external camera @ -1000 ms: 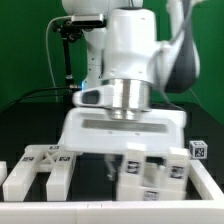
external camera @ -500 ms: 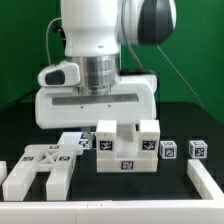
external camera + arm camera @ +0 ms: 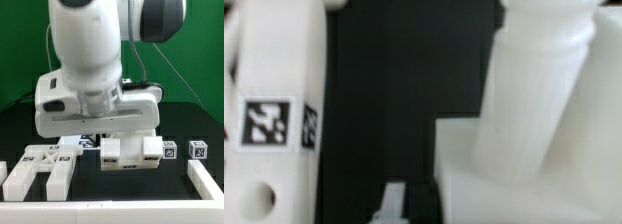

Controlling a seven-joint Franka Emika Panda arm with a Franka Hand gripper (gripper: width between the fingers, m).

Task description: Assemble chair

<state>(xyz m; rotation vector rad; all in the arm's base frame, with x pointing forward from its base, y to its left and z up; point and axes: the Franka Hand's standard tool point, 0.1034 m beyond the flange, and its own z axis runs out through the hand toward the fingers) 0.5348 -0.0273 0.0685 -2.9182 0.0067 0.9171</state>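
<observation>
Now the gripper (image 3: 393,205) is pressed together, low by the chair block (image 3: 131,152); the block is held in it, already tipped.

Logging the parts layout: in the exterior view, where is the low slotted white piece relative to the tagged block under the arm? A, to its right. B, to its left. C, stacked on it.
B: the slotted piece lies at the exterior view's left of the block, with black table between them.
</observation>
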